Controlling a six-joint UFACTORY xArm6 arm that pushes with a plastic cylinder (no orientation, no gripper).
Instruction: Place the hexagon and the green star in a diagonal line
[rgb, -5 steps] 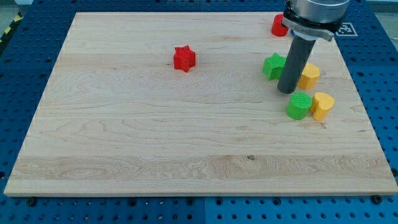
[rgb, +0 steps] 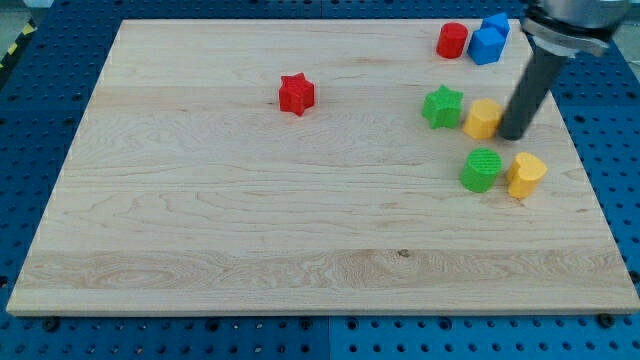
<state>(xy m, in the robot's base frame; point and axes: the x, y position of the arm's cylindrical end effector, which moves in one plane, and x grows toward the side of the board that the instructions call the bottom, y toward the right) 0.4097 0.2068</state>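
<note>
my tip rested just right of the yellow hexagon block, apparently touching it; the rod had no jaws. the green star block sat just left of the hexagon, near the wooden board's right edge. below them lay a green round block and a yellow block. a red cylinder and blue blocks occupied the top right corner; a red star stood apart.
</note>
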